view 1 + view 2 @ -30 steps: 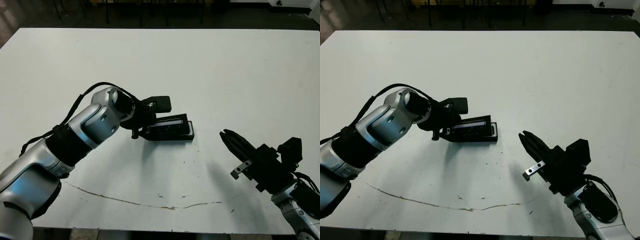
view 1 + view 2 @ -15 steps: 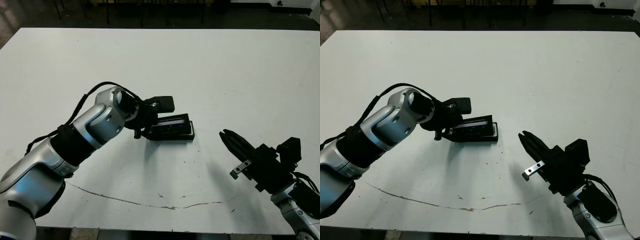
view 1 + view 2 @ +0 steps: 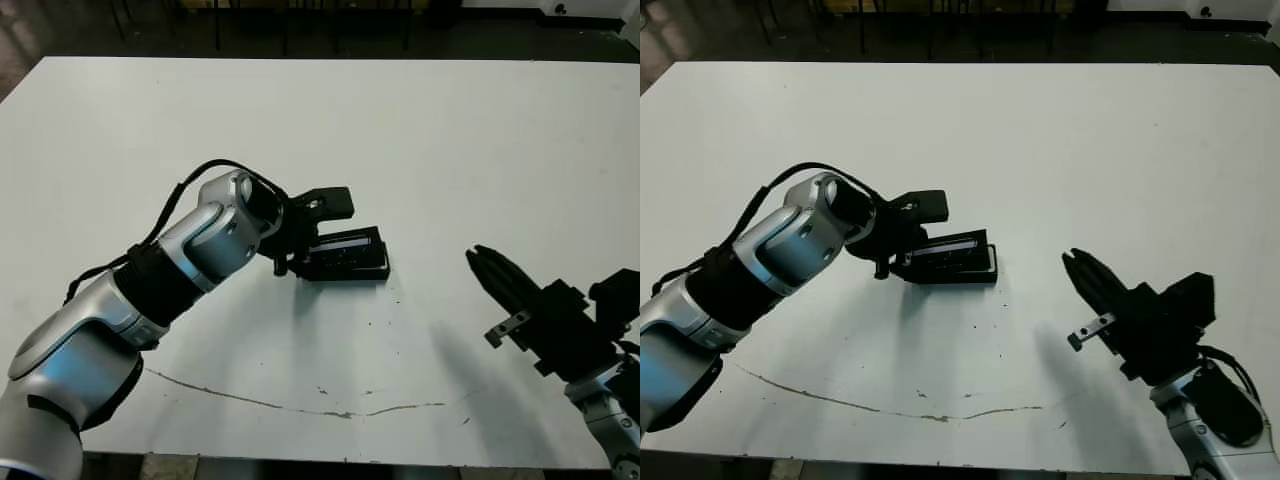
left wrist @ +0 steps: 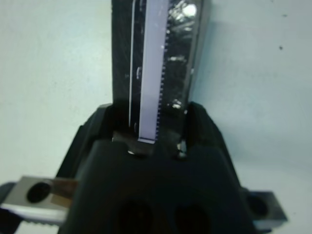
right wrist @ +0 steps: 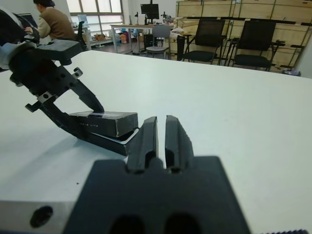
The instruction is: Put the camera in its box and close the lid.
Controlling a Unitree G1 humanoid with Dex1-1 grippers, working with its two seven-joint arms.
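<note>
Right wrist view shows my left gripper (image 5: pixel 92 114) clamped on the tilted lid (image 5: pixel 105 123) over the box (image 5: pixel 114 141) mid-table, so I should lower it flat before letting go, while my right gripper (image 5: pixel 161 139) waits nearly closed.

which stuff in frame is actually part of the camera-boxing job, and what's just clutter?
Job:
- lid, clamped by the left gripper
- white-lined box under it
- right gripper, shut and empty, off to the side
- camera: not separately visible

Not job:
- brown streak on the table
- chairs and a seated person beyond it
</note>
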